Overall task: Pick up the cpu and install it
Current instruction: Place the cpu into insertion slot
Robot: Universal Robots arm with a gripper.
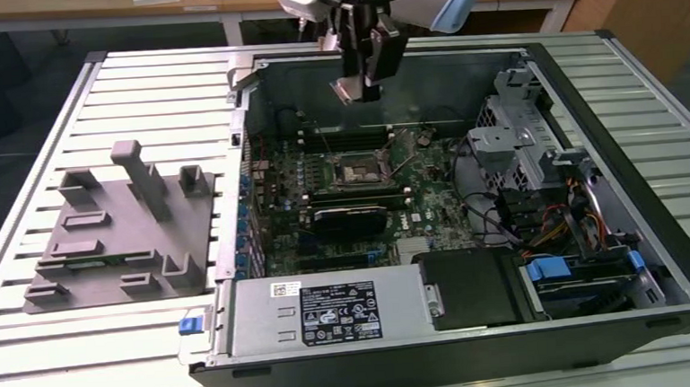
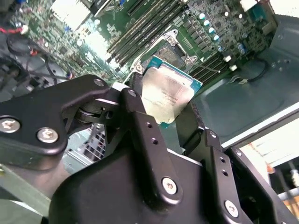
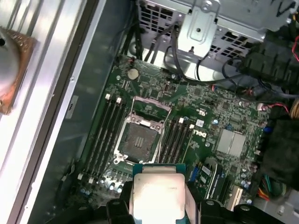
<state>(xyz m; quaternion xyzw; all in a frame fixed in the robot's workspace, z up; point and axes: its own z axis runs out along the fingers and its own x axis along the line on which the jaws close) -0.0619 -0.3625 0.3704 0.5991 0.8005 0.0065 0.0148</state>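
While the exterior view is read from its left, fixture: grey moulded block (image 1: pixel 120 230) on the slatted table (image 1: pixel 29 132), just beside the case (image 1: pixel 451 362).
Case: open tower lying on its side, with the motherboard (image 1: pixel 422 175) facing up.
Gripper (image 1: pixel 366 89): hangs above the far part of the case, with its fingers clamped on the cpu.
Cpu (image 1: pixel 346 87): silvery square pinched by two opposite edges between the fingertips. Its flat top shows in both wrist views (image 2: pixel 166 95) (image 3: pixel 158 193). It is in the air, clear of the board.
Socket (image 1: pixel 362 170): metal-framed, below the cpu and apart from it. Its bare contact field shows in the first wrist view (image 3: pixel 139 140).
Drive cage (image 1: pixel 521 138): metal, to the exterior view's right of the board, with cables beside it.
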